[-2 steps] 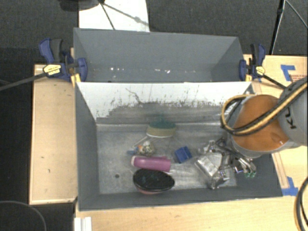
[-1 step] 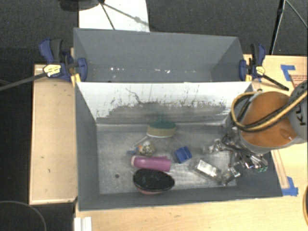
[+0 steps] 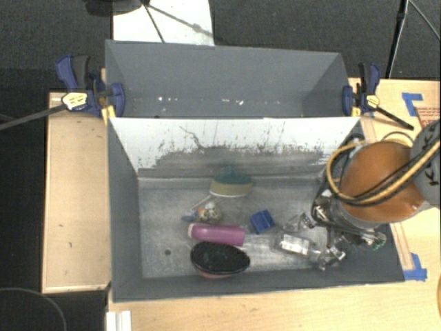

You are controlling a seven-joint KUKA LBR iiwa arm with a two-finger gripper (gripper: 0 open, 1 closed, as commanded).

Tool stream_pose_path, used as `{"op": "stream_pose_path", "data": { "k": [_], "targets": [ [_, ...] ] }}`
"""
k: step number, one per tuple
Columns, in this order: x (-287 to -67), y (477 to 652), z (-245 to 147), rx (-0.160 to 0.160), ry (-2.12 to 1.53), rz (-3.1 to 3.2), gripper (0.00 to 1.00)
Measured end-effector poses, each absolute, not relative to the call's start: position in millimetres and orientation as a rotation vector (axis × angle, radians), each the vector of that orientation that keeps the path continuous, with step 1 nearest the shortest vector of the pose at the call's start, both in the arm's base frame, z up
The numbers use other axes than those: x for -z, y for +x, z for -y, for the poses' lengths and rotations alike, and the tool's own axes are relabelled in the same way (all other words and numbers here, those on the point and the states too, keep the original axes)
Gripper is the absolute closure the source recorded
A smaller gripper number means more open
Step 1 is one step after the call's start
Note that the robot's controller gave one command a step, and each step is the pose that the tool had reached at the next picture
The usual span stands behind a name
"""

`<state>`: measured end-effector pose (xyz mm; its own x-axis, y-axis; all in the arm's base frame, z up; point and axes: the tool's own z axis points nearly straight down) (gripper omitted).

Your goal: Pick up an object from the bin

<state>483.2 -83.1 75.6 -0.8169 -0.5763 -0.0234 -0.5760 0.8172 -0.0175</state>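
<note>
My gripper [image 3: 329,251] is low at the right side of the bin, under the arm's orange cover. Just left of it, on the bin floor, lies a small clear and silvery packet-like thing [image 3: 295,243], touching or almost touching the gripper. A small blue block [image 3: 261,221] sits a little further left. Whether anything is held I cannot tell.
Left of the middle lie a pink cylinder [image 3: 218,234], a black oval brush-like thing [image 3: 219,259] in front of it, and a small mixed-colour item [image 3: 206,213]. A round green and beige pad [image 3: 231,185] rests by the back wall. The arm covers the bin's right wall.
</note>
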Motion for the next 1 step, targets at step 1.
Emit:
{"op": "stream_pose_path", "data": {
  "k": [1],
  "targets": [
    [-74.4,479.9,82.0,0.005,-0.945,-2.979,1.00]
  ]
}}
